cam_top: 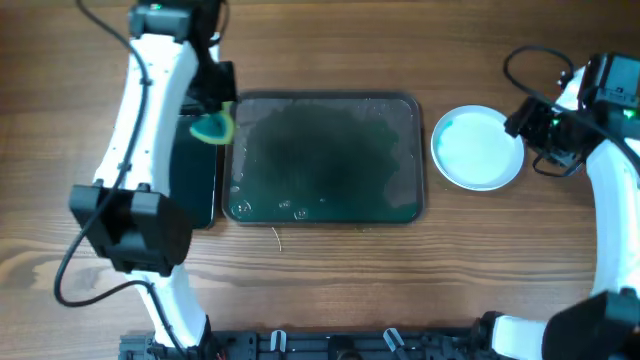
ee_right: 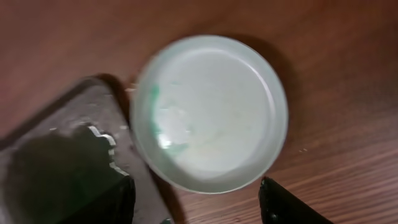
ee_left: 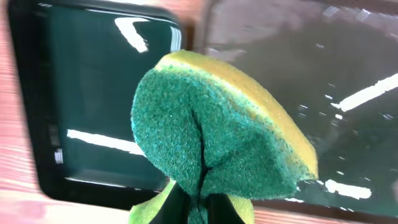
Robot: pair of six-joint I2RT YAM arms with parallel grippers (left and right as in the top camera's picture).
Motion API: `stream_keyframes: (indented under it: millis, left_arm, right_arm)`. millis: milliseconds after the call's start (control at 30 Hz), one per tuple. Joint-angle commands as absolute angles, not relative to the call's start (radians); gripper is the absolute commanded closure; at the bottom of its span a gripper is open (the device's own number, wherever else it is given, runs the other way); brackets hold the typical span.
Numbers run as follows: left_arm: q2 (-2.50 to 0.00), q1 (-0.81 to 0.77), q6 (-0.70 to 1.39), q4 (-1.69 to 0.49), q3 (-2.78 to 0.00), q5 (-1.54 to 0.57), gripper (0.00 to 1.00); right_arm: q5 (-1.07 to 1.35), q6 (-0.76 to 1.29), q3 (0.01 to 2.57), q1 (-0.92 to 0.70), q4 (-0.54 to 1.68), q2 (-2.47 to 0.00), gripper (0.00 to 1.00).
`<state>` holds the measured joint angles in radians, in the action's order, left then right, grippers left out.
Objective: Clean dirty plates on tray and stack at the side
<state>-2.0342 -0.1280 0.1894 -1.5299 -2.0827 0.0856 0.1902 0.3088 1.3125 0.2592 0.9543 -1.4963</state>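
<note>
Overhead: your tray holds only wet green film. One plate on wooden table, just right of tray; others beneath, cannot tell.
Left wrist: left gripper pinches sponge over tray edge, beside black tray.
Right wrist: right gripper spread wide, empty, above plate. Teal smear on plate. Judged near finished.

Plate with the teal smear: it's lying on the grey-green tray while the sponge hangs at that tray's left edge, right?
No. The plate lies on the wooden table, just right of the tray, not on it; the overhead view shows this. The sponge does hang at the tray's left edge.
</note>
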Motion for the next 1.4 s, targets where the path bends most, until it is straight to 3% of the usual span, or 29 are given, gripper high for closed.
stream_keyframes:
  millis: [0,333,467,500,533,567,667,933,967,1000,1033,1233,1300,1367]
  left_arm:
    - [-2.048,-0.031,0.171,-1.515,-2.062,0.128,0.96]
    - [-2.048,0.107,0.187,-1.156,-1.666,0.133,0.96]
    - [-2.048,0.142,0.187,-1.106,-1.6,0.133,0.96]
    - [-2.048,0.149,0.187,-1.105,-1.6,0.133,0.92]
    - [-2.048,0.154,0.187,-1.102,-1.601,0.133,0.75]
    - [-2.048,0.156,0.187,-1.101,-1.601,0.133,0.67]
    - [-2.041,0.159,0.206,-1.127,-1.609,0.132,0.51]
    - [-1.788,0.103,0.254,-1.23,-1.697,0.04,0.5]
    - [-1.74,0.088,0.282,-1.232,-1.696,0.029,0.45]
    - [-1.707,0.076,0.299,-1.232,-1.696,0.03,0.04]
    - [-1.678,0.065,0.3,-1.222,-1.696,0.03,0.0]
    - [-1.59,0.037,0.3,-1.22,-1.696,0.03,0.0]
    - [-1.592,0.037,0.3,-1.22,-1.696,0.03,0.0]
    - [-1.592,0.037,0.3,-1.22,-1.696,0.03,0.0]
  right_arm:
    - [0.207,0.288,1.321,0.223,0.958,-1.495,0.36]
    - [0.189,0.287,1.321,0.182,0.953,-1.496,0.35]
    - [0.173,0.283,1.321,0.182,0.966,-1.496,0.35]
    - [0.173,0.28,1.321,0.182,0.966,-1.496,0.35]
    - [0.173,0.277,1.321,0.182,0.966,-1.496,0.35]
    - [0.174,0.271,1.321,0.182,0.966,-1.496,0.35]
    - [0.174,0.261,1.321,0.182,0.968,-1.496,0.35]
    - [0.181,0.126,1.322,0.147,1.002,-1.432,0.32]
    - [0.182,0.11,1.322,0.138,1.008,-1.41,0.31]
    - [0.181,0.104,1.322,0.129,1.016,-1.384,0.31]
    - [0.181,0.102,1.322,0.121,1.028,-1.353,0.3]
    - [0.181,0.104,1.322,0.11,1.147,-1.099,0.29]
    - [0.181,0.105,1.322,0.11,1.15,-1.012,0.0]
    - [0.182,0.112,1.322,0.11,1.15,-0.942,0.0]
